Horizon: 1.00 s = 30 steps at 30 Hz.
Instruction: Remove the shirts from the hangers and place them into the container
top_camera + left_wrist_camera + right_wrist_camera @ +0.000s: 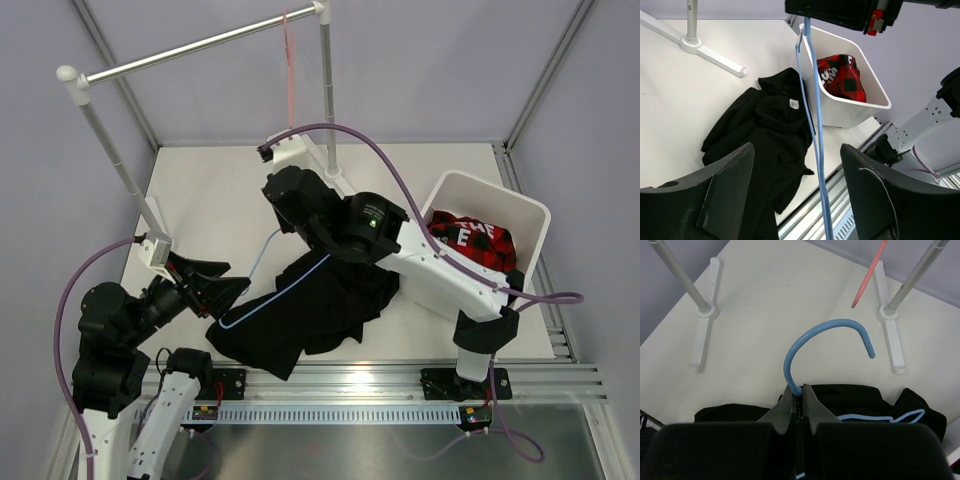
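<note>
at the near edge, around 8 o'clock on the table (200, 200), we are seeing the left gripper (235, 288) standing with its jaws spread wide and the light blue hanger's wire between them. just past it, near 6 o'clock, the black shirt (310, 310) is lying crumpled on the tabletop, plain and matte, with a small white label (794, 103) showing at the collar. the light blue hanger (832, 322) is running across that cloth as a thin pale line; we cannot tell whether it is passing inside the shirt. over the middle of the table the right gripper (799, 399) is pinching the base of the hanger's hook, its jaws closed tight on the wire. at 3 o'clock the white container (840, 112) is sitting with the plaid shirt (470, 240) bunched inside it, red and black with white letters facing up. farthest off, toward 12 o'clock, the pink hanger (289, 80) is hanging from the silver rail (200, 45).
</note>
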### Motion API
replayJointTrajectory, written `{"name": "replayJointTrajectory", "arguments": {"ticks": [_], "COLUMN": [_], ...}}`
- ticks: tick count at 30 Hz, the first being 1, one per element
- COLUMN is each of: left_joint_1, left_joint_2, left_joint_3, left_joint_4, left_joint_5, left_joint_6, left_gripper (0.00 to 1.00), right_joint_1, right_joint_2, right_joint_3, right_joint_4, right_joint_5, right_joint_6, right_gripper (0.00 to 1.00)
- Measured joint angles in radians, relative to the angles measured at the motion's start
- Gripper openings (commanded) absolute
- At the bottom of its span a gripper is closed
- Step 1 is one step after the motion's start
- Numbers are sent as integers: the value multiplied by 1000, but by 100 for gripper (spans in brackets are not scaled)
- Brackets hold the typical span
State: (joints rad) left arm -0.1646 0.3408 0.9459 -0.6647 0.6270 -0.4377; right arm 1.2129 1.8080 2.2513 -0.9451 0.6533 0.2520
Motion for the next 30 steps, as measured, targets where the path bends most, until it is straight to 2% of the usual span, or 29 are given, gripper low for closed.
{"name": "replayJointTrajectory", "arguments": {"ticks": [5,14,20,21,22,23,24,25,27,28,29,30], "left_joint_1": [0,0,0,0,0,0,0,0,-1,-3,-4,-4], "left_joint_2": [3,4,26,30,34,36,39,42,50,52,53,54], "left_joint_3": [10,9,9,9,9,9,9,9,9,10,10,13], "left_joint_4": [-16,-23,-23,-23,-23,-23,-24,-24,-26,-27,-28,-33], "left_joint_5": [-2,-2,-2,-2,-2,-2,-2,-3,-2,-2,-4,-9], "left_joint_6": [16,23,23,23,23,20,18,16,26,29,28,27], "left_gripper": [73,72,62,59,47,33,11,0,0,0,0,0], "right_joint_1": [0,4,20,23,25,27,29,30,31,31,31,31], "right_joint_2": [89,135,153,154,154,154,154,154,155,156,157,157], "right_joint_3": [130,225,260,262,262,262,262,262,262,262,263,263], "right_joint_4": [-58,-99,-99,-99,-99,-99,-98,-98,-97,-97,-96,-95], "right_joint_5": [-1,-12,-19,-19,-19,-19,-19,-19,-18,-18,-18,-19], "right_joint_6": [4,5,5,5,5,5,5,3,-2,-4,-6,-8], "right_gripper": [0,0,0,0,0,0,0,0,0,4,15,46]}}
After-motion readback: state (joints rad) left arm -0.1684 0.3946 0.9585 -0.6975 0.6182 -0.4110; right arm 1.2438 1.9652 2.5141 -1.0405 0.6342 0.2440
